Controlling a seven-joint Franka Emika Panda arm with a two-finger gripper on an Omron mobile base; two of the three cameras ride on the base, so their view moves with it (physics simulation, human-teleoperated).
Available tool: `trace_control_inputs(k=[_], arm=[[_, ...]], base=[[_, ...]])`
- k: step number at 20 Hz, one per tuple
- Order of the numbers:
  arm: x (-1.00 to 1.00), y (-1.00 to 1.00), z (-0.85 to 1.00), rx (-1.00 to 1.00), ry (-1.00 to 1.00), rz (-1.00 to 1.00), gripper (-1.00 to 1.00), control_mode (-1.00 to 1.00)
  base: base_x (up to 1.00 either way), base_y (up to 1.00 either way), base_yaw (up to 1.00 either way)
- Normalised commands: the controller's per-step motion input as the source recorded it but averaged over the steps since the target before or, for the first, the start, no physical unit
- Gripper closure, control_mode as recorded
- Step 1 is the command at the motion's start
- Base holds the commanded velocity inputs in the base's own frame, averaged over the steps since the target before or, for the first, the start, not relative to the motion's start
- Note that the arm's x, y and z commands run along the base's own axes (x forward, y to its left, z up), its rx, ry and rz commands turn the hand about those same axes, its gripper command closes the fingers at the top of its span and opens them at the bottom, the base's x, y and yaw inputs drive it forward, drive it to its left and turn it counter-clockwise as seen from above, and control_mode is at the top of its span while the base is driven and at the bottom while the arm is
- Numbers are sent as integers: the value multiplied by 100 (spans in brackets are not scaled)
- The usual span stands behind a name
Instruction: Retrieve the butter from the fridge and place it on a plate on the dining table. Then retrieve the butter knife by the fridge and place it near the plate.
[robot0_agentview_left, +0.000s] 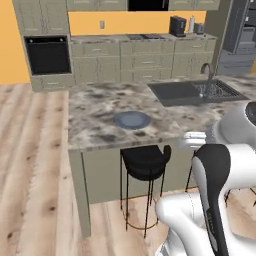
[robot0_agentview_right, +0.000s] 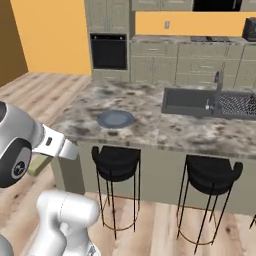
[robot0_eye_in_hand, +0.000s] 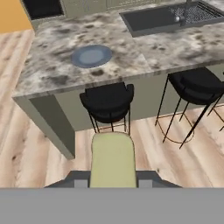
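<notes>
While gripper (robot0_eye_in_hand: 113, 183) apparently clamps butter (robot0_eye_in_hand: 113, 159), plate (robot0_eye_in_hand: 91, 56) bare.

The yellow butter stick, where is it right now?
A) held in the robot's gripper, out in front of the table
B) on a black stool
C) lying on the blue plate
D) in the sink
A: the butter sticks up between the fingers of the gripper in the hand view, off the table's near edge above the wooden floor, while the plate on the dining table has nothing on it.
</notes>
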Motion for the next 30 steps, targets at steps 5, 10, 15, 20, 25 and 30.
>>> trace_control_inputs(k=[5, 10, 15, 20, 25, 30], arm=[[0, 0, 0, 0, 0, 0, 100, 100], [0, 0, 0, 0, 0, 0, 100, 100], [0, 0, 0, 0, 0, 0, 100, 100], [0, 0, 0, 0, 0, 0, 100, 100], [24, 0, 0, 0, 0, -1, 100, -100], [71, 4, 0, 0, 2, -3, 100, -100]], base=[[65, 0, -9], [82, 5, -5], [72, 0, -3], [68, 1, -3], [36, 0, -2], [0, 0, 0]])
